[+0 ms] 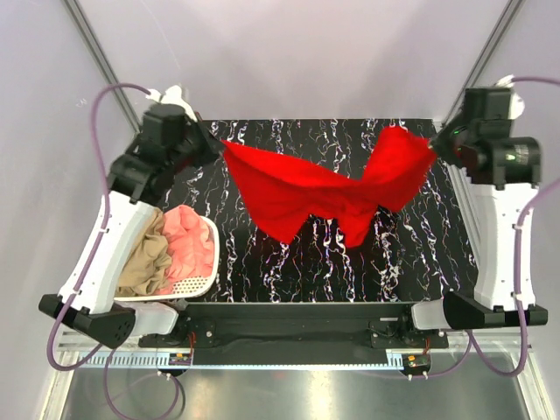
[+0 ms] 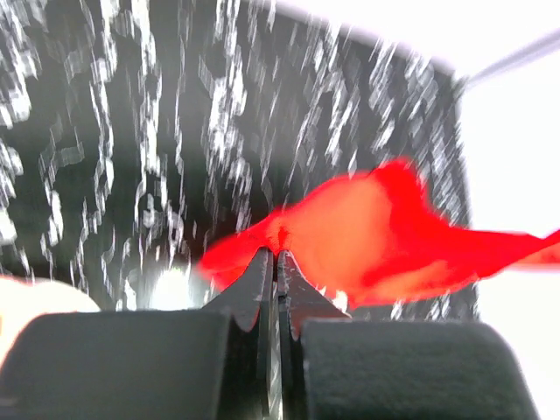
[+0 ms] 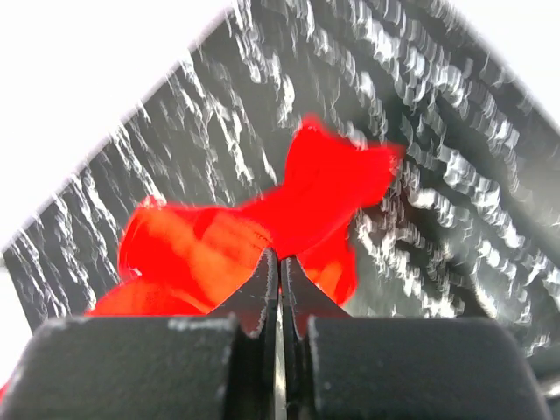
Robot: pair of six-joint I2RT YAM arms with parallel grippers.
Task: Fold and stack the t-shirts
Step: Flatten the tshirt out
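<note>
A red t-shirt [image 1: 324, 188] hangs stretched in the air between my two grippers, above the black marbled table [image 1: 289, 262]. My left gripper [image 1: 219, 142] is shut on its left end at the far left. My right gripper [image 1: 435, 144] is shut on its right end at the far right. The shirt sags in the middle, and its lower folds hang down toward the table. In the left wrist view the red cloth [image 2: 376, 236] runs from the shut gripper [image 2: 276, 255]. In the right wrist view the cloth [image 3: 262, 227] hangs beyond the shut gripper [image 3: 280, 256].
A white basket [image 1: 197, 282] at the near left holds a pink shirt [image 1: 188, 245] and a tan shirt [image 1: 147, 258]. Both arms reach up along the table's left and right sides. Pale walls stand behind the table.
</note>
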